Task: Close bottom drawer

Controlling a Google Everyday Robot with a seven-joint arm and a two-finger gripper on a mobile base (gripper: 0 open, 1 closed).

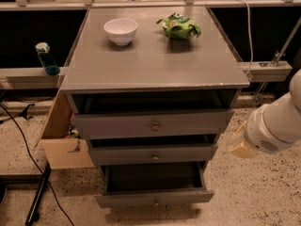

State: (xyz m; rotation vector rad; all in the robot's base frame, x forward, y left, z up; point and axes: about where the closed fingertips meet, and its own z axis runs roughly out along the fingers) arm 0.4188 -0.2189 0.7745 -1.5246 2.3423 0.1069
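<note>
The grey wooden cabinet (155,69) has three drawers, all partly open. The bottom drawer (127,200) is pulled out the farthest, with its dark interior showing and a small round knob (156,202) on its slim front panel. The middle drawer (122,154) and top drawer (117,125) stick out a little. My gripper (241,144) is the yellowish end of the white arm (275,124) at the right. It hangs beside the cabinet's right side at the middle drawer's height, touching nothing.
A white bowl (121,30) and a green bag (179,26) sit on the cabinet top. A cardboard box (63,140) stands against the cabinet's left side. A blue bottle (46,59) stands on a ledge at the left. Black cables (28,154) run over the speckled floor.
</note>
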